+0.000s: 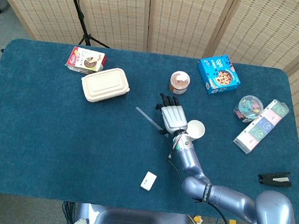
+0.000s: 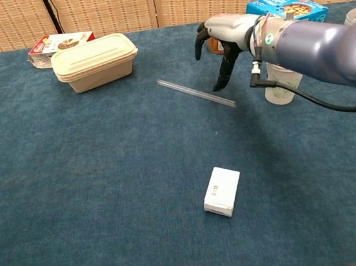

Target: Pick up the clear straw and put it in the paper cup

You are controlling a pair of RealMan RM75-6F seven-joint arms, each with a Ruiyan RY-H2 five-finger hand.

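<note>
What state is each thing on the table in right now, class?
Clear straw: lying flat on the table, not held.
Paper cup: upright, open, no straw inside.
Right hand: raised above the straw's end, holding nothing.
Takeout container: lid closed.
Spread jar: lid on.

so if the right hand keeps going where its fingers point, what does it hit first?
Likely the brown jar: in the head view the right hand points straight at it, cloth between. Depth unclear.

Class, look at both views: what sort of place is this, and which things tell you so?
Probably a robot test room, not a home: folding wicker screens wall off a blue-covered table, and a tripod stand rises behind it.
</note>
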